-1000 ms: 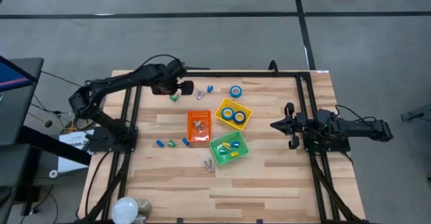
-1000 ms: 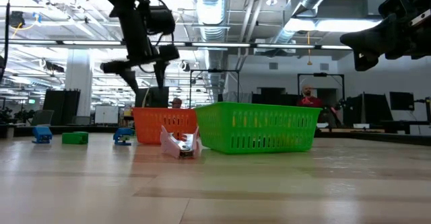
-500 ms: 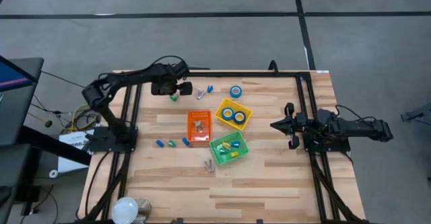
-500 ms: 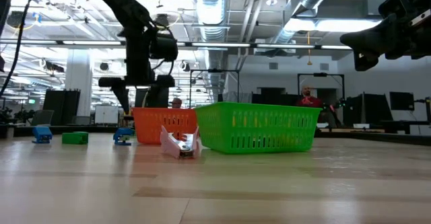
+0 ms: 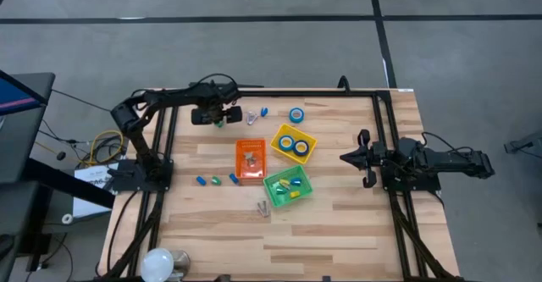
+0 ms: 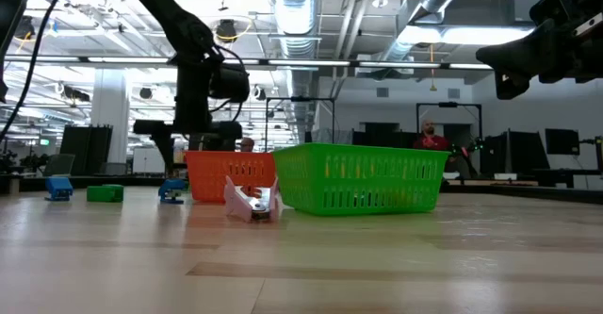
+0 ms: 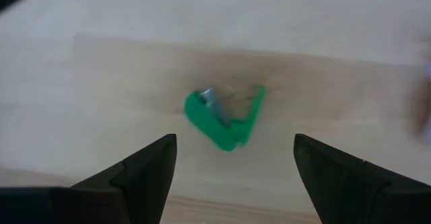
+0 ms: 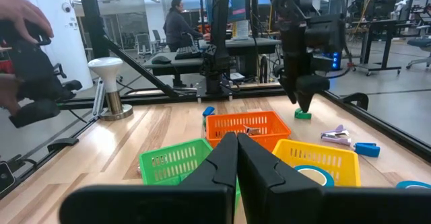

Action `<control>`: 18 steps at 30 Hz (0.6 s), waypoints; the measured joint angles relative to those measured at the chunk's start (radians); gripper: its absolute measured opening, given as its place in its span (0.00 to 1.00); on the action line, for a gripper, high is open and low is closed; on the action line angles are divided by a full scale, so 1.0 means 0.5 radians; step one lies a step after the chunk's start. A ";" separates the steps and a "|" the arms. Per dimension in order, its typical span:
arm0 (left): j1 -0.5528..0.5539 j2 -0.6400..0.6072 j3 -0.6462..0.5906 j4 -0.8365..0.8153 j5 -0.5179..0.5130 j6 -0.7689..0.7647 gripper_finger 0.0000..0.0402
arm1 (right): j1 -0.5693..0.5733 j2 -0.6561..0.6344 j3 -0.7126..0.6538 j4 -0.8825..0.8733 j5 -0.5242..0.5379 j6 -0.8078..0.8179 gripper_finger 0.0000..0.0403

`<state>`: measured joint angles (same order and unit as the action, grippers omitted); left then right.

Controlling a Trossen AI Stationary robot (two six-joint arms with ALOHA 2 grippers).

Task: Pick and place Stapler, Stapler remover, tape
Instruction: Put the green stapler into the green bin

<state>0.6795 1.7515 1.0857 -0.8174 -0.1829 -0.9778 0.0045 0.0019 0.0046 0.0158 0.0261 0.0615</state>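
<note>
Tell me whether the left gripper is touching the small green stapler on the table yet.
Apart. In the left wrist view the left gripper is open, and bare wood shows between each finger and the green stapler, which lies on the table ahead of them.

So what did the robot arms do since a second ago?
The left gripper came lower over the small green stapler, its fingers open on either side, holding nothing yet. The right gripper stayed shut at the table's right side. The bins and tape stayed put.
</note>
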 joint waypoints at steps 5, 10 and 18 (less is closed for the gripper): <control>0.002 0.000 -0.078 -0.007 0.012 -0.083 0.72 | 0.000 0.000 0.000 0.000 0.000 0.000 0.00; 0.011 0.000 -0.113 0.048 -0.055 -0.107 0.72 | 0.000 0.000 0.000 0.000 0.000 0.000 0.00; 0.033 -0.001 -0.178 0.162 -0.098 -0.170 0.72 | 0.001 0.000 0.000 0.000 0.000 0.000 0.00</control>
<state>0.6961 1.7512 0.9966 -0.7362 -0.2320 -1.0629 0.0048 0.0020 0.0045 0.0158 0.0261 0.0613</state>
